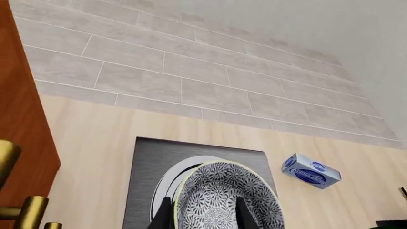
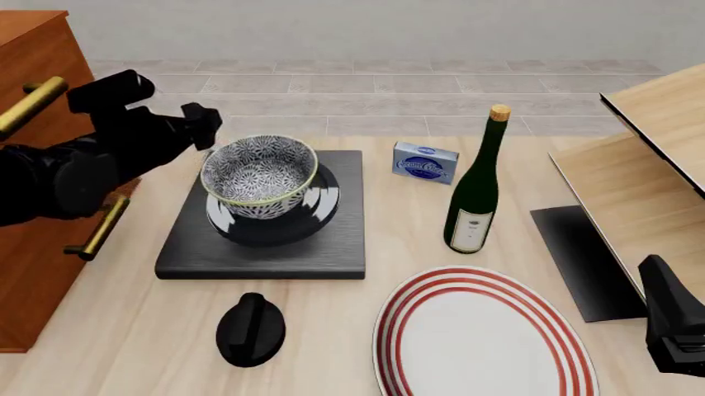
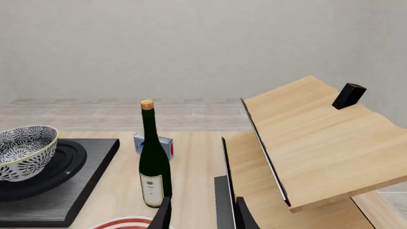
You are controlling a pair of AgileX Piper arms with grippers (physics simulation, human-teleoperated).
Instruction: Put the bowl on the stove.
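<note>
The blue-black patterned bowl point(image 2: 260, 175) rests tilted on the round burner of the black stove point(image 2: 330, 239), left of the table's centre. My left gripper point(image 2: 207, 134) comes in from the left and is open around the bowl's far-left wall. In the left wrist view one finger point(image 1: 164, 213) is outside the bowl point(image 1: 222, 195) and the other is inside, with the stove point(image 1: 152, 157) beneath. The right wrist view shows the bowl point(image 3: 24, 151) leaning on the stove point(image 3: 83, 167). My right gripper point(image 2: 672, 326) waits open at the front right, holding nothing.
A green bottle point(image 2: 476, 186) and a small blue box point(image 2: 425, 162) stand right of the stove. A red-ringed plate point(image 2: 484, 338) and a black knob point(image 2: 250, 330) lie in front. A wooden cabinet point(image 2: 33, 272) bounds the left, a slanted wooden shelf point(image 2: 645, 165) the right.
</note>
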